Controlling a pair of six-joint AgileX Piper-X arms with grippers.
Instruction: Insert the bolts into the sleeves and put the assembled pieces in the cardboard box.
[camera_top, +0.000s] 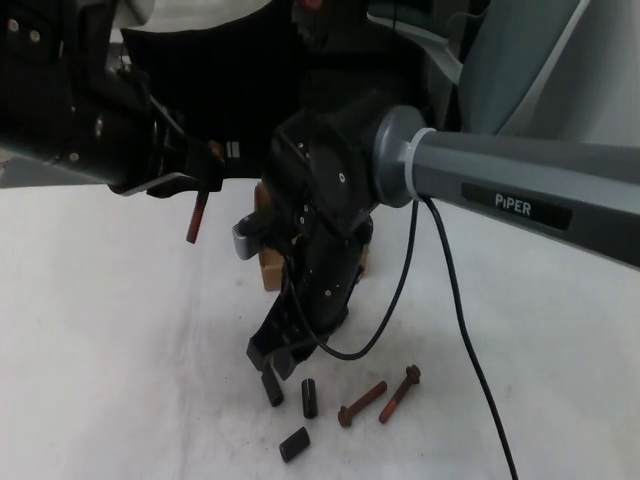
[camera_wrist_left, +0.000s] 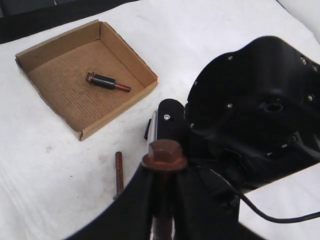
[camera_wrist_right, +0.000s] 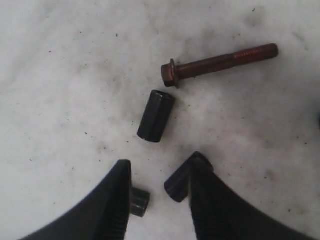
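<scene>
Our left gripper (camera_wrist_left: 162, 175) pinches a bolt (camera_wrist_left: 164, 155) head up, ready for inserting, we judge. The right gripper (camera_wrist_right: 159, 175) hangs low, jaws spread about a sleeve (camera_wrist_right: 140, 202) — one assembled piece (camera_wrist_left: 107, 82) lies in the cardboard box (camera_wrist_left: 126, 52).

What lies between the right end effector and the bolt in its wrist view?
A black sleeve lies loose on the bench between right end effector and bolt, shown in the right wrist view.

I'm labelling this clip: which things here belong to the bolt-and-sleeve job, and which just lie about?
Job: rusty brown hex bolts; short black metal sleeves; shallow brown cardboard box; assembled bolt-and-sleeve piece inside it.
Lying about: black cable; white bench cloth.
</scene>
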